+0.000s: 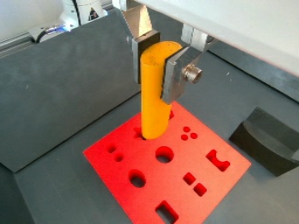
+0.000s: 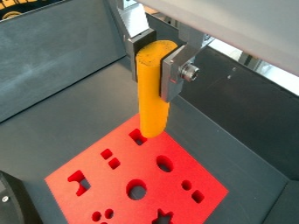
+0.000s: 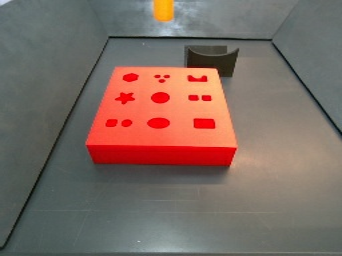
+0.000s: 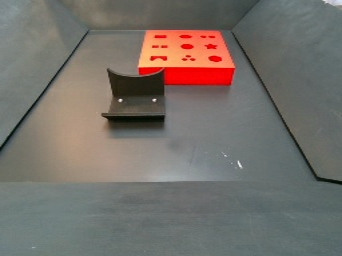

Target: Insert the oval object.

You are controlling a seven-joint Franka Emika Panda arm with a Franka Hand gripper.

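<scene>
My gripper [image 1: 160, 70] is shut on the upper part of the oval object [image 1: 156, 96], a long orange peg that hangs upright between the silver fingers. It shows the same way in both wrist views [image 2: 153, 87]. The peg is held above the red block [image 1: 181, 175] with shaped holes, its lower end over the block's edge region [image 2: 128, 184]. In a side view only the peg's lower end [image 3: 163, 10] shows, high above the floor and beyond the red block [image 3: 160, 110]. An oval hole [image 3: 158, 124] lies in the block's near row. The gripper is out of the other side view.
A dark grey curved block [image 3: 210, 58] stands on the floor beside the red block; it also shows in a wrist view [image 1: 268, 140] and a side view [image 4: 134, 98]. Sloped grey walls [image 3: 60, 120] enclose the floor. The red block sits at the far end [image 4: 187, 58].
</scene>
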